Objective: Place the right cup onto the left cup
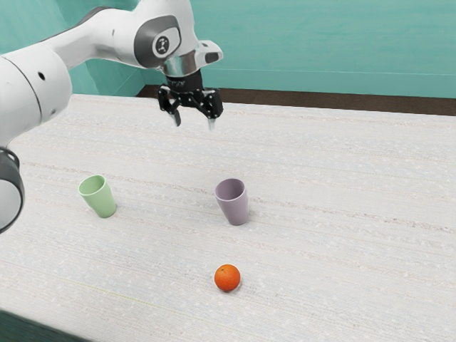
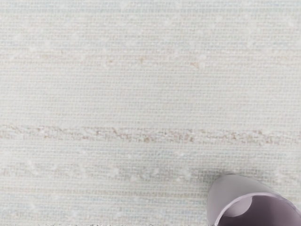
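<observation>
Purple cup [image 1: 235,209] upright on the table [image 1: 342,271] between its far and near edges in the exterior view, its body partly cut off in the wrist view and its inside bottom hard to make out; green cup [image 1: 103,201] also upright, off to the exterior view's left, well apart from it, inside bottom hidden too. Orange [image 1: 227,278] sits between purple cup and near edge, table's side edges run out of frame. Gripper [image 1: 193,120] above the table, fingers apart, touching neither cup, arm [image 1: 92,35] cut off at the exterior view's left.
</observation>
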Controlling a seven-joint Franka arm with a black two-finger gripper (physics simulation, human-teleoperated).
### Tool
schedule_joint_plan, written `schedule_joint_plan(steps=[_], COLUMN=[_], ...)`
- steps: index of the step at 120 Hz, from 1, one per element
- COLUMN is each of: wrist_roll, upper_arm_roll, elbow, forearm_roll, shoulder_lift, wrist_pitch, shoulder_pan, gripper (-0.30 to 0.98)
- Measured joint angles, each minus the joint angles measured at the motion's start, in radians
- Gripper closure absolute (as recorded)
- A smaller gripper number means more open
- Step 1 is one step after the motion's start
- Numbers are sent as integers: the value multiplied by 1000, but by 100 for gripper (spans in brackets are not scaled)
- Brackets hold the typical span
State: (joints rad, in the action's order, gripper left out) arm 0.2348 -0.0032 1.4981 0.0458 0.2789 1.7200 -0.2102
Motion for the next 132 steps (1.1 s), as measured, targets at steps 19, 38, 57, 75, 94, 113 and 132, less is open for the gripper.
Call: schedule_joint_plan(steps=[19, 38, 57, 75, 94, 113, 132], wrist_roll=[139, 251, 338, 402, 453, 491, 519], upper_arm_roll=[-10, -13, -46, -50, -48, -44, -43], elbow=[233, 373, 327, 333, 343, 354, 355], forearm_roll=[-20, -38, -44, -47, -58, -70, -83], shoulder_lift=[-96, -130, -58, -43, -29, -11, 16], wrist_pitch=[119, 244, 326, 360, 380, 391, 401], shoulder_pan=[-101, -132, -148, -140, -127, -116, -114], gripper=[2, 2, 2, 5, 21, 33, 38])
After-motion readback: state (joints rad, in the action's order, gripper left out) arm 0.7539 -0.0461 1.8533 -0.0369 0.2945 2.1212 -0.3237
